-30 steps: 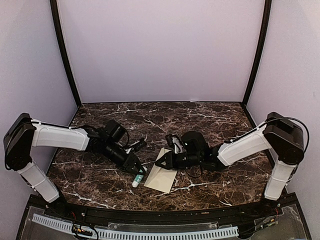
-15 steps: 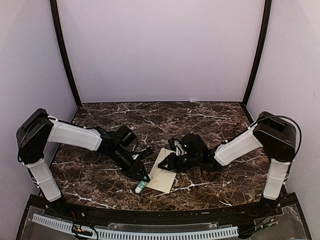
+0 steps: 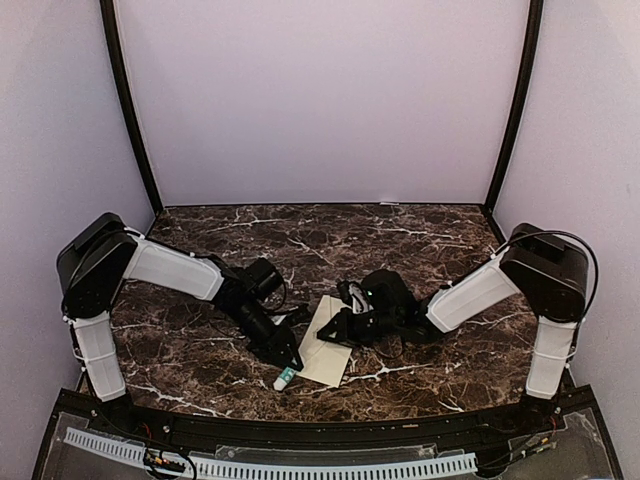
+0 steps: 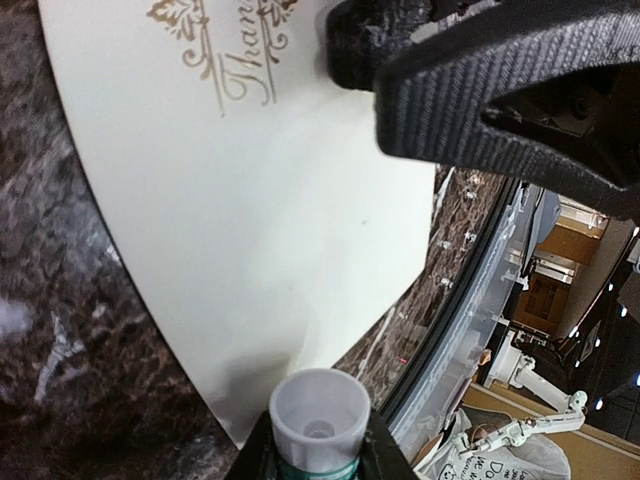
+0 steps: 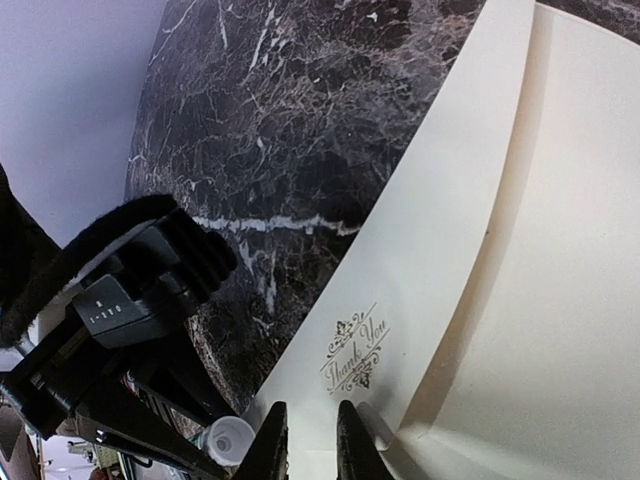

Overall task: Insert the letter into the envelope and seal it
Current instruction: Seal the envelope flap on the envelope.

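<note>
The left jaws are clenching a glue stick (image 4: pixel 318 418) beside the envelope (image 3: pixel 325 360), which is lying under the right jaws (grip unclear); dragging glue could be shoving it askew unless pinned.

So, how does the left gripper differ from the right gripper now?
The left gripper is shut on a small white-capped tube; the right gripper has close-set fingers, and I cannot tell if it grips anything. The left gripper is at the envelope's near left edge; the right gripper is by its printed emblem. Both are low at the envelope.
</note>
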Controlling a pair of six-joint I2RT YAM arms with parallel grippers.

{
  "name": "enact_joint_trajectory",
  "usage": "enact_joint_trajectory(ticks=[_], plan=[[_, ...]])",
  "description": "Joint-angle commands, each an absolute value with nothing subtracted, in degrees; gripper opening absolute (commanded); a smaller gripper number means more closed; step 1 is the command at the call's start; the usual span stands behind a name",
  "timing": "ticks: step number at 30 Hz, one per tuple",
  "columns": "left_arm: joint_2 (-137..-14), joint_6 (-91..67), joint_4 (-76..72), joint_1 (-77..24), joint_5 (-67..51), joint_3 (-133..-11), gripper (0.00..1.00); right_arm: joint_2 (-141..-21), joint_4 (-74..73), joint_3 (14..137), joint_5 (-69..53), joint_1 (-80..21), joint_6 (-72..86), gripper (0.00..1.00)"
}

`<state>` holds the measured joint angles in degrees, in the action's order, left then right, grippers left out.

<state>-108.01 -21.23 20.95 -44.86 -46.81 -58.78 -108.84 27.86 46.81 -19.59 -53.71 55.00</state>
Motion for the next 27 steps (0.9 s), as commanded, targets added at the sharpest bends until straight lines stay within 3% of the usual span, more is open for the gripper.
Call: enact_joint_trajectory(ticks=[1,27], plan=[[-108.8,-21.3,22.8,-45.1,-46.5,-60.7,0.00,-110.2,29.9,46.7,-20.6,-53.5,55.6,0.15],[-110.0,-20.8,24.0,-45.1,-44.4,-60.8,0.00,-111.0,29.2,46.3,-20.4,-54.2,57.2,0.14]])
